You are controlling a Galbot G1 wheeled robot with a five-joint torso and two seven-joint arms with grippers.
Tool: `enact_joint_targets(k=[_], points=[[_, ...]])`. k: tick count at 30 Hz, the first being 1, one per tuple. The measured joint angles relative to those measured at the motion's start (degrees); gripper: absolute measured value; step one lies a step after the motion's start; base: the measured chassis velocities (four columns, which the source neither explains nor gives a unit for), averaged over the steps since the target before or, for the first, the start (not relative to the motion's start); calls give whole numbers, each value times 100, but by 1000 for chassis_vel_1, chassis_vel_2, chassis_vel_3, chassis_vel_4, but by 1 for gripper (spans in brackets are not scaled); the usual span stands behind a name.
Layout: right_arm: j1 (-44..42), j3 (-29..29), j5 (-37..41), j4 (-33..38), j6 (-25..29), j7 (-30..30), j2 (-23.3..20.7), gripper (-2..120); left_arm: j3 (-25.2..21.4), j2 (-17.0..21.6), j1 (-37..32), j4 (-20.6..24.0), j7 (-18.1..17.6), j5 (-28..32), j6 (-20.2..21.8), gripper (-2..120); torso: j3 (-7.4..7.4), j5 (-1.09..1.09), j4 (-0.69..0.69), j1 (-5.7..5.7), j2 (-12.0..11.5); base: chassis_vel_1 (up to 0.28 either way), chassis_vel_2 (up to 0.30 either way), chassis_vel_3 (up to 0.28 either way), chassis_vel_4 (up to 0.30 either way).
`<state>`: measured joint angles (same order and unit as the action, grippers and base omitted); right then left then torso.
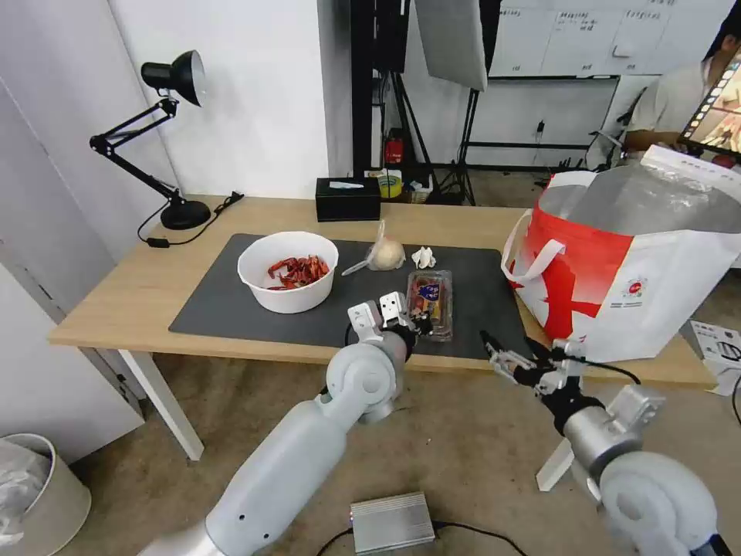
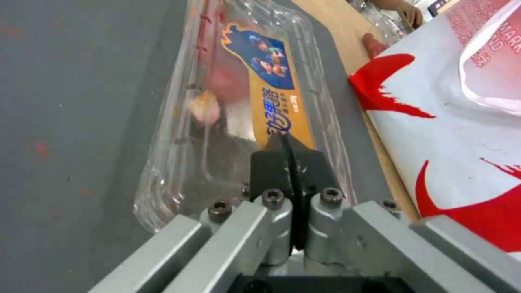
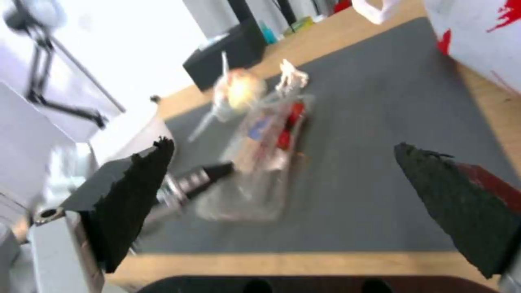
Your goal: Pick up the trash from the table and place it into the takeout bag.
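While the bowl [image 1: 288,270], knotted bag [image 1: 385,253] and tissue [image 1: 423,257] sit on the mat [image 1: 216,309] toward our left, our left gripper [image 2: 293,162] rests with its fingers pressed together at the near end of the clamshell [image 1: 431,300], mid-mat. We judge this box light, thin, slippery and easily crushed, best pinched at its near rim. To the right, our right gripper [image 1: 513,355] hovers spread off the table [image 1: 116,309] edge, with bare mat before the takeout bag [image 1: 617,270].
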<state>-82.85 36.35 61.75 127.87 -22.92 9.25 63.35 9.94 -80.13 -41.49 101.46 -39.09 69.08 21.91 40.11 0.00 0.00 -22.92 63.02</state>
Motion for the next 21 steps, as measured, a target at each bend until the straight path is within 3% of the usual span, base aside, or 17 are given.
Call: enact_joint_targets(k=[14,21], points=[[606,86,2395,-376,251,961,26,100,252,-68,111,-52,-6,25,-20,0,0,0,0,0,0,0,0,0,0],[815,83,2627,-517,358,1324,72,100,394,-214,311,-213,-2,66,-36,0,0,0,-2,0,0,0,0,0,0]])
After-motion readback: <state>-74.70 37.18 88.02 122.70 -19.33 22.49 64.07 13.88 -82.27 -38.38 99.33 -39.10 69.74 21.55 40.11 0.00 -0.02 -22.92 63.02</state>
